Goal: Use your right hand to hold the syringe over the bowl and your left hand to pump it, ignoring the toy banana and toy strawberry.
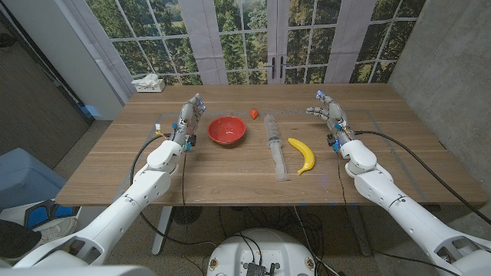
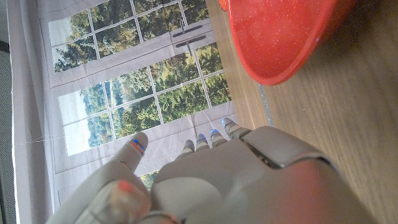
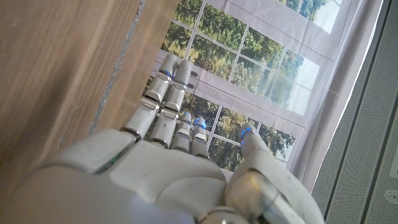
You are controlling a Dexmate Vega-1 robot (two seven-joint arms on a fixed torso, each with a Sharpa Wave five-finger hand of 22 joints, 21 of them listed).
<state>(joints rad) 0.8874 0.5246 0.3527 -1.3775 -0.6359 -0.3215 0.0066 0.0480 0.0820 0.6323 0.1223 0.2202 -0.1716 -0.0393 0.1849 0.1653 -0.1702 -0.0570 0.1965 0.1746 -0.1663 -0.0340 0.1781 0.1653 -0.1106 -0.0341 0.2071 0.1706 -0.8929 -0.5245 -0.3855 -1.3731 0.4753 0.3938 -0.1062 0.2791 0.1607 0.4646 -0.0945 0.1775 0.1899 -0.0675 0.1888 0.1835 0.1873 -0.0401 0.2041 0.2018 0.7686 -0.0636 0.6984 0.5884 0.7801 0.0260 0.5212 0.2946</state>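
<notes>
White arms (image 1: pixel 153 180), grey hands (image 1: pixel 189 115), blue-lit fingertips (image 2: pixel 138 145), black cables (image 1: pixel 430 165).

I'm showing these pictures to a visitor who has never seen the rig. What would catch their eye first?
Probably the red bowl, the brightest thing on the wooden table, just inside the left hand. Next, the yellow toy banana and the clear syringe lying side by side at the middle, with a small toy strawberry behind them. The right hand waits empty at the far side.

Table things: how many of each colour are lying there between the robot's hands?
Red: 2, the bowl and the toy strawberry
Yellow: 1, the toy banana
Clear: 1, the syringe
Total: 4
</notes>
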